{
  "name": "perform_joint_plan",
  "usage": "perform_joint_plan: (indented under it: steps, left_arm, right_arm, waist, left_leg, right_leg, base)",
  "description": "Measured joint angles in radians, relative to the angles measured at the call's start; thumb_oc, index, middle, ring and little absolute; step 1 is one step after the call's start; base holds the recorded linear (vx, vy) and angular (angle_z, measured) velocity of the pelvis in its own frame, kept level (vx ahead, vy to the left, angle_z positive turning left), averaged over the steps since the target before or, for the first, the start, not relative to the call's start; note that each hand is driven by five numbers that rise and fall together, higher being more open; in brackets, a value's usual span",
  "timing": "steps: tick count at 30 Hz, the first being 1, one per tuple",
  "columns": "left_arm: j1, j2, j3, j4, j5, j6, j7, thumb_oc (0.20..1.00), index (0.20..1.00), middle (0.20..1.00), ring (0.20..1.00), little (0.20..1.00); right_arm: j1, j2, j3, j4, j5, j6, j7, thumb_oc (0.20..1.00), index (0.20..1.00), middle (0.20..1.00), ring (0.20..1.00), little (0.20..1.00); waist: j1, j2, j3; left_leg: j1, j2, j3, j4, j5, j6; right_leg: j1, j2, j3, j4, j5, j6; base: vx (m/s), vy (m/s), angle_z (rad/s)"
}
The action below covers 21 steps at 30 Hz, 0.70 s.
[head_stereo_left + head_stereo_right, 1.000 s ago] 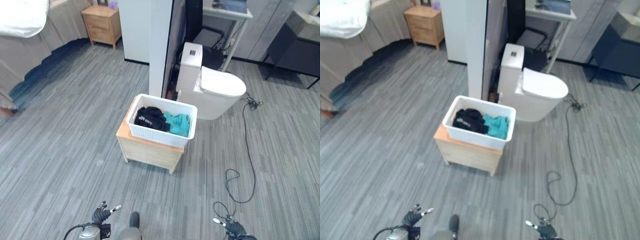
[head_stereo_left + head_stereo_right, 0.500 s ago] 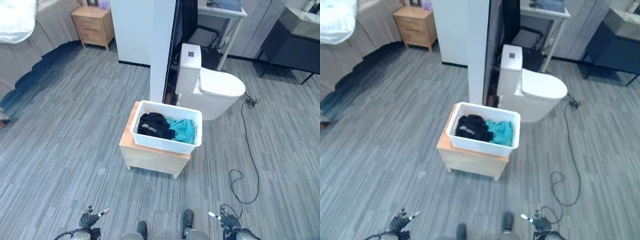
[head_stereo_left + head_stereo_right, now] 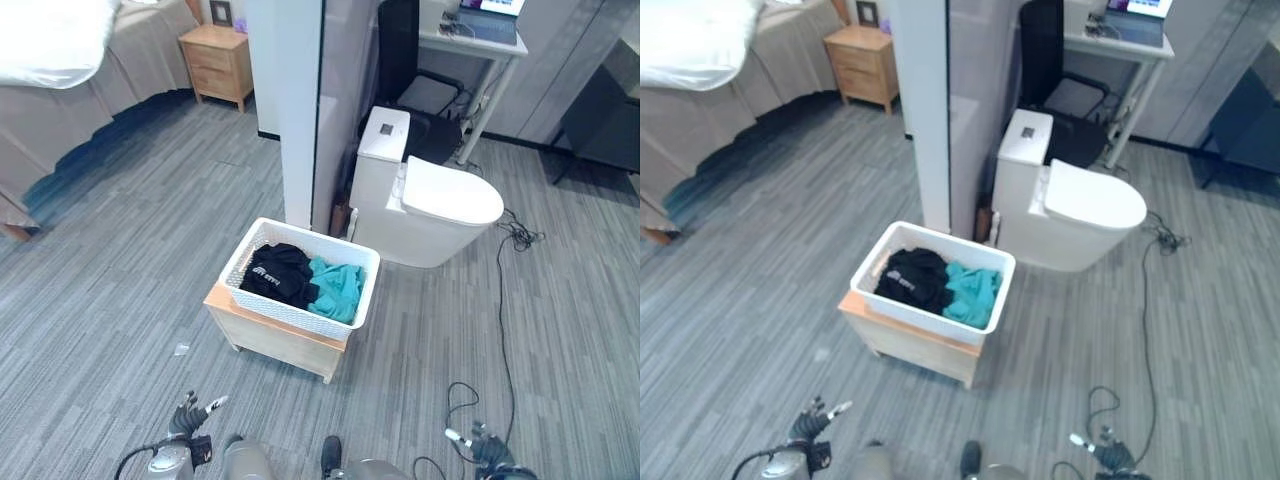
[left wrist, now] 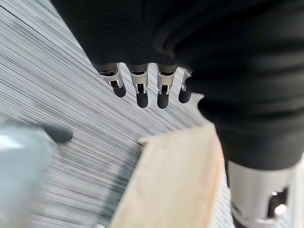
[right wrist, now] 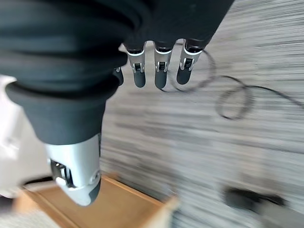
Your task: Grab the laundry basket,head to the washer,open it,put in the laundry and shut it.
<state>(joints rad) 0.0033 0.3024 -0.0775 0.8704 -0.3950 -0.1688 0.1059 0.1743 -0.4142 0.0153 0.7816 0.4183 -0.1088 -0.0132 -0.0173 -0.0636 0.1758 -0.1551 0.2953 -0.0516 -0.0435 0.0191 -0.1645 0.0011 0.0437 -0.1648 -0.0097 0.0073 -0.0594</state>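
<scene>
Basket [image 3: 300, 285], white and perforated, is sitting on top of a low wooden stand [image 3: 270, 336] on the grey plank floor [image 3: 120, 260]; black garment [image 3: 272, 275] and teal garment [image 3: 335, 287] are lying inside it, touching each other.

Change: whole view is shifting between the earlier frames and now, so the head camera is moving, not the goods; basket and stand are now lying left of centre and lower in the eye views. Judgement: robot is still approaching, and the grab is not yet begun.

Left hand [image 3: 192, 415] is hanging low near the frame bottom, fingers [image 4: 141, 90] straight and relaxed, holding and touching nothing.

Right hand [image 3: 480, 446] is likewise hanging low, fingers [image 5: 160, 71] loose and spread, holding nothing, well apart from the basket.

White toilet [image 3: 430, 205] is standing just behind the stand.
</scene>
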Motion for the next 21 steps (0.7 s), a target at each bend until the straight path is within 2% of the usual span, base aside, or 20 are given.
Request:
perform_joint_plan:
  steps: [2,3,5,6,8,9,10,11,13,14,15,18,20,21]
  left_arm:
    - [0.008,0.000,0.029,-0.092,0.000,0.001,0.002,1.000,1.000,1.000,1.000,1.000]
    - [0.015,0.002,0.045,-0.114,0.002,0.007,0.005,1.000,1.000,1.000,1.000,1.000]
    - [0.054,0.021,0.102,-0.215,0.012,0.020,0.010,1.000,1.000,1.000,1.000,1.000]
    - [0.064,0.040,0.109,-0.239,0.015,0.026,0.011,1.000,1.000,1.000,1.000,1.000]
    - [0.074,0.056,0.146,-0.302,0.022,0.044,0.021,1.000,1.000,1.000,1.000,1.000]
    - [0.085,0.079,0.157,-0.342,0.022,0.053,0.023,1.000,1.000,1.000,1.000,1.000]
    - [0.094,0.125,0.158,-0.403,0.023,0.068,0.024,1.000,1.000,1.000,1.000,1.000]
    - [0.098,0.146,0.164,-0.437,0.023,0.066,0.029,1.000,1.000,1.000,1.000,1.000]
    - [0.056,0.201,0.203,-0.511,0.044,0.091,0.040,1.000,1.000,1.000,1.000,1.000]
    - [0.032,0.256,0.189,-0.587,0.062,0.090,0.050,1.000,1.000,1.000,1.000,1.000]
    - [-0.009,0.297,0.189,-0.634,0.088,0.084,0.050,1.000,1.000,1.000,1.000,1.000]
    - [-0.255,0.380,0.161,-0.638,0.141,0.087,0.084,1.000,1.000,1.000,1.000,1.000]
    - [-0.465,0.407,0.092,-0.581,0.161,0.088,0.096,1.000,1.000,1.000,1.000,1.000]
    - [-0.536,0.446,0.030,-0.533,0.160,0.095,0.104,1.000,1.000,1.000,1.000,1.000]
  right_arm:
    - [0.006,-0.035,-0.028,-0.077,0.000,-0.002,-0.009,1.000,1.000,1.000,1.000,1.000]
    - [0.003,-0.044,-0.036,-0.114,-0.003,0.004,-0.011,1.000,1.000,1.000,1.000,1.000]
    - [0.028,-0.061,-0.060,-0.271,-0.019,0.007,-0.012,1.000,1.000,1.000,1.000,1.000]
    - [0.037,-0.074,-0.063,-0.312,-0.043,0.008,-0.012,1.000,1.000,1.000,1.000,1.000]
    - [0.013,-0.102,-0.078,-0.365,-0.079,0.029,-0.008,1.000,1.000,1.000,1.000,1.000]
    - [0.009,-0.106,-0.088,-0.406,-0.095,0.045,-0.007,1.000,1.000,1.000,1.000,1.000]
    - [0.006,-0.120,-0.090,-0.451,-0.115,0.048,-0.006,1.000,1.000,1.000,1.000,1.000]
    - [-0.005,-0.127,-0.089,-0.462,-0.121,0.047,-0.006,1.000,1.000,1.000,1.000,1.000]
    - [-0.077,-0.130,-0.077,-0.461,-0.121,0.070,-0.007,1.000,1.000,1.000,1.000,1.000]
    - [-0.125,-0.152,-0.051,-0.470,-0.122,0.075,-0.010,1.000,1.000,1.000,1.000,1.000]
    - [-0.160,-0.168,-0.045,-0.475,-0.130,0.075,-0.010,1.000,1.000,1.000,1.000,1.000]
    - [-0.356,-0.202,0.008,-0.443,-0.151,0.100,-0.035,1.000,1.000,1.000,1.000,1.000]
    - [-0.526,-0.205,0.066,-0.396,-0.158,0.128,-0.055,1.000,1.000,1.000,1.000,1.000]
    - [-0.577,-0.209,0.091,-0.364,-0.158,0.135,-0.071,1.000,1.000,1.000,1.000,1.000]
  waist:
    - [0.006,0.016,0.013]
    - [0.006,0.023,0.013]
    - [0.000,0.036,0.013]
    - [-0.001,0.041,0.010]
    - [0.006,0.070,0.016]
    - [0.004,0.072,0.020]
    - [0.006,0.070,0.026]
    - [0.009,0.067,0.031]
    - [0.021,0.067,0.044]
    - [0.030,0.071,0.054]
    - [0.037,0.068,0.072]
    - [0.060,0.096,0.159]
    - [0.066,0.119,0.231]
    - [0.066,0.116,0.243]
  left_leg:
    - [-0.001,-0.003,-0.044,-0.031,0.012,-0.018]
    - [0.001,-0.015,-0.039,-0.029,0.016,-0.020]
    - [0.036,-0.037,0.036,-0.013,0.018,-0.021]
    - [0.049,-0.054,0.037,-0.005,0.029,-0.003]
    - [0.088,-0.074,0.042,-0.017,0.052,0.029]
    - [0.096,-0.085,0.050,-0.039,0.092,0.037]
    - [0.095,-0.102,0.069,-0.048,0.106,0.039]
    - [0.092,-0.118,0.088,-0.048,0.111,0.039]
    - [0.072,-0.161,0.098,-0.045,0.112,0.061]
    - [0.035,-0.174,0.109,-0.042,0.118,0.071]
    - [0.006,-0.184,0.110,-0.040,0.127,0.084]
    - [-0.090,-0.208,0.106,-0.009,0.145,0.105]
    - [-0.125,-0.223,0.104,0.004,0.152,0.116]
    - [-0.139,-0.224,0.106,0.008,0.153,0.115]
  right_leg:
    - [0.000,0.014,0.001,0.000,0.007,-0.009]
    - [0.011,0.017,0.001,-0.006,0.000,0.002]
    - [0.046,0.025,0.003,-0.018,-0.008,0.012]
    - [0.047,0.025,0.005,-0.019,-0.010,0.013]
    - [0.056,0.030,0.022,-0.026,-0.013,0.018]
    - [0.051,0.019,0.029,-0.026,-0.013,0.030]
    - [0.042,-0.002,0.035,-0.026,-0.015,0.048]
    - [0.033,-0.019,0.046,-0.021,-0.019,0.064]
    - [0.008,-0.065,0.050,-0.022,-0.010,0.096]
    - [-0.033,-0.080,0.053,-0.015,-0.008,0.107]
    - [-0.060,-0.089,0.051,-0.014,0.005,0.120]
    - [-0.141,-0.114,0.049,-0.007,0.030,0.142]
    - [-0.166,-0.126,0.046,-0.015,0.055,0.150]
    - [-0.180,-0.128,0.048,-0.014,0.057,0.150]
  base:
    - [0.17,0.155,-0.11]
    - [0.15,0.182,-0.16]
    - [0.13,0.212,-0.08]
    - [0.13,0.216,-0.19]
    - [0.06,0.203,-0.21]
    - [0.00,0.119,-0.15]
    - [-0.10,0.162,-0.17]
    - [-0.15,0.149,-0.14]
    - [-0.22,0.144,-0.08]
    - [-0.22,0.093,-0.06]
    - [-0.23,0.073,-0.02]
    - [-0.17,0.040,0.08]
    - [-0.15,0.043,0.03]
    - [-0.14,0.029,0.02]
